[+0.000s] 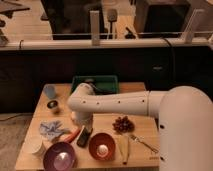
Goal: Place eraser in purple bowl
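Largest first: wooden bench (145, 159), crowded with small things, spanned by the white arm (125, 102) reaching in from the right. Behind it, a green tray (79, 81). At the front, purple bowl (60, 155), glossy and empty-looking, beside an orange-brown bowl (102, 146) with something pale inside. Further left, a white cup (33, 147) and a crumpled blue cloth (52, 129). Then an orange carrot (72, 134), lying just left of the eraser (84, 137), a dark oblong block resting slantwise near the rims of both bowls, between them and slightly behind. End effector (81, 121) down just above the eraser's far end; whether spread or pressed together, cannot tell, nor whether touching the block. Judged light, stiff, rubbery enough to resist slipping, not fragile; best pinched across the narrow width near the middle, keeping clear of the carrot alongside. Short carry forward-left to the purple bowl
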